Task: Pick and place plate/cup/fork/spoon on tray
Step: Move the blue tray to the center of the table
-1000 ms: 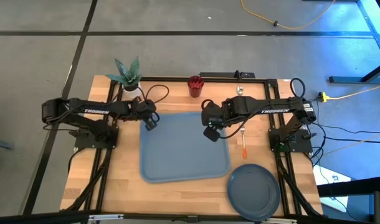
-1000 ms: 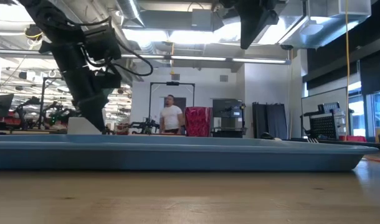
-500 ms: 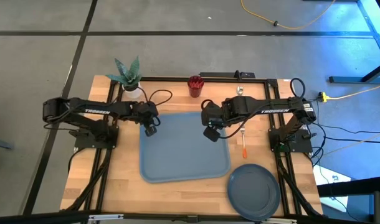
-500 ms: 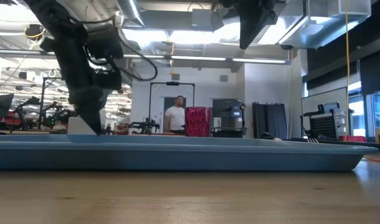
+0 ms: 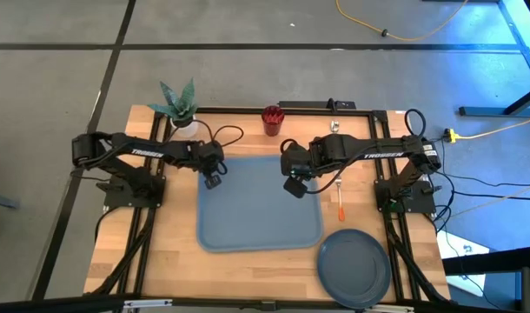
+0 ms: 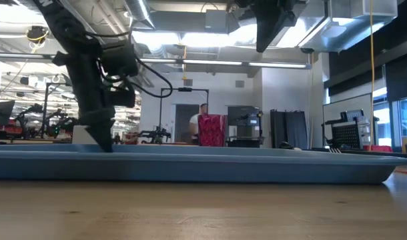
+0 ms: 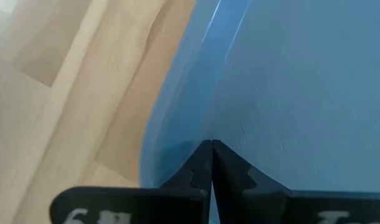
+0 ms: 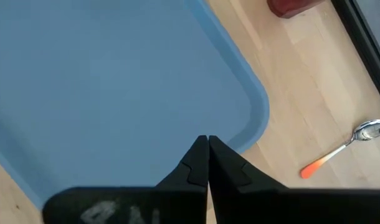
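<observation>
With the left gripper (image 5: 213, 181) closed and empty at the tray's (image 5: 259, 236) far-left corner and the right gripper (image 5: 293, 186) closed above its right edge, open wide before descending on the fork (image 5: 340, 200) lying just right of the tray.

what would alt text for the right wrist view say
The right gripper, fingers shut, hangs over the tray near a rounded corner. Beyond it on the wooden table lie the spoon and part of the cup.
</observation>
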